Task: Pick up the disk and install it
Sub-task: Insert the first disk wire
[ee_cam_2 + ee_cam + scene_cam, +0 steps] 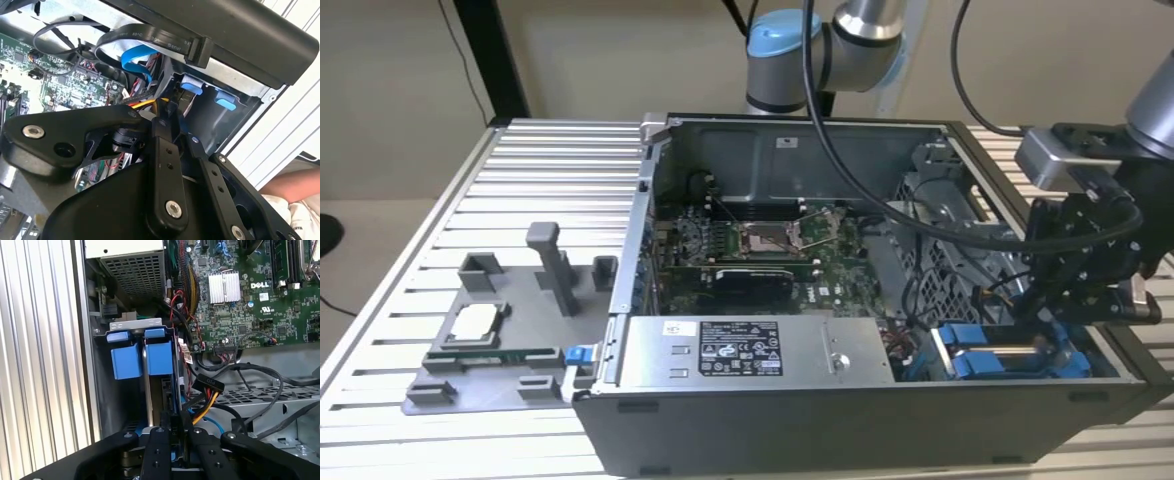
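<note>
The disk (1007, 353) sits in the drive bay at the front corner of the open computer case, on the exterior view's right. Its silver body lies between bright blue carrier parts. In the first wrist view its blue carrier end (159, 357) stands beside a second blue carrier (125, 360) in the bay. My gripper (1061, 318) hangs directly over the bay. In both wrist views the black fingers (157, 450) come close together on the disk's near edge, and the gripper (178, 432) (167, 112) looks shut on it.
A grey power-supply box (747, 350) lies beside the bay, with the motherboard (761, 240) behind it. Loose cables (210, 390) run close to the fingers. A grey fixture tray (480, 385) holds a small square chip (474, 322) on the slatted table. A person's sleeve (295, 197) is nearby.
</note>
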You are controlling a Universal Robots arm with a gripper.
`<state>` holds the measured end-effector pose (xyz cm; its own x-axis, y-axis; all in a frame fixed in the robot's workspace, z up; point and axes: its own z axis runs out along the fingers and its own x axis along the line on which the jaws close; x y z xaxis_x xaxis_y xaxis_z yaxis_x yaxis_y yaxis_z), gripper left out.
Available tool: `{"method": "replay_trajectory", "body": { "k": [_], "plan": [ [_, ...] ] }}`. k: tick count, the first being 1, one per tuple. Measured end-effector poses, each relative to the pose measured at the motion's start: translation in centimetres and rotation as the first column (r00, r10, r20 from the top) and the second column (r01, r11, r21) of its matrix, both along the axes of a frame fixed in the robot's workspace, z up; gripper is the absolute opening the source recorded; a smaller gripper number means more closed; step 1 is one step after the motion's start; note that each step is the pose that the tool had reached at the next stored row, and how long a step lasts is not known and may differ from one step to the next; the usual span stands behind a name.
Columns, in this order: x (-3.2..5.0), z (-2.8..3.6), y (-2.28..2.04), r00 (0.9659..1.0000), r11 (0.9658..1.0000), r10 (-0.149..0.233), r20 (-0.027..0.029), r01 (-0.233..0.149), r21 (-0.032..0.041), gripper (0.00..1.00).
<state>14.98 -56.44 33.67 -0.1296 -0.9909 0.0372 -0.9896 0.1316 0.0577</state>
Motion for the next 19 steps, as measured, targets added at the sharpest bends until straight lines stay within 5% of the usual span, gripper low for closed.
{"method": "replay_trajectory", "body": {
  "k": [19],
  "plan": [
    [0.00, -0.67, 0.00, 1.0000, 1.0000, 0.000, 0.0000, 0.000, -0.0003, 0.00]
  ]
}}
